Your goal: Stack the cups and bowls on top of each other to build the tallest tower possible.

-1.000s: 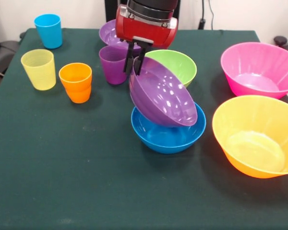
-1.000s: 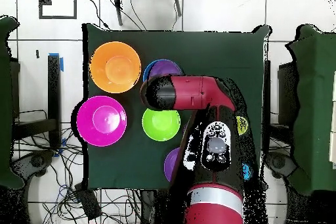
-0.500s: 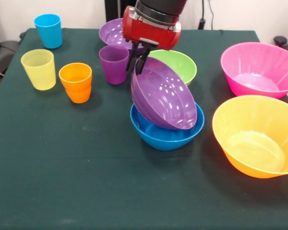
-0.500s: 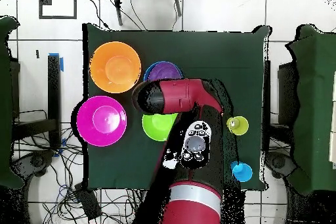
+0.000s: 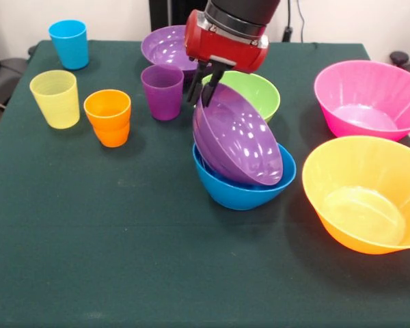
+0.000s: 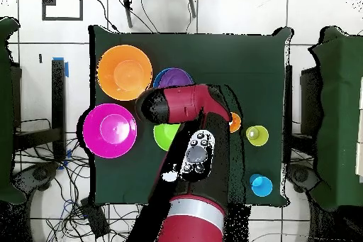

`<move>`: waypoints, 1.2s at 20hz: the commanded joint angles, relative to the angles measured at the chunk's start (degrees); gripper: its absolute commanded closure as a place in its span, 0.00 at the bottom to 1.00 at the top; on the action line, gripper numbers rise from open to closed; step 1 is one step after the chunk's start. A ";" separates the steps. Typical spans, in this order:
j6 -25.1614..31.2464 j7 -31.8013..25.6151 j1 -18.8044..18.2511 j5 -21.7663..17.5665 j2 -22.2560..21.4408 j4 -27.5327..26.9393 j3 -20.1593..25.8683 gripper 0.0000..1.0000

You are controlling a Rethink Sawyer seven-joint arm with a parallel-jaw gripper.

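Gripper (image 5: pixel 206 85): clamped on purple bowl (image 5: pixel 238 140) rim at 11 o'clock, tilted in blue bowl (image 5: pixel 242 188). Risk: released crooked, bowl slides out.

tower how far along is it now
Barely begun. Base: the blue bowl stands on the table. In hand: the pincer grips the rim of a purple bowl, tilted steeply inside the blue one, not seated. Left: four cups and four other bowls, all apart.

No legible text or labels anywhere
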 commanded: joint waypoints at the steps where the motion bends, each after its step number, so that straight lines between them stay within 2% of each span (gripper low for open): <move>1: -0.09 8.04 0.83 0.17 2.63 -1.41 1.61 1.00; 7: 0.40 8.09 0.04 1.47 2.44 -0.91 2.02 1.00; 8: 0.24 8.09 -0.11 1.75 2.37 -0.70 2.11 0.00; 24: 0.62 5.62 -1.65 2.54 1.74 0.22 3.25 0.00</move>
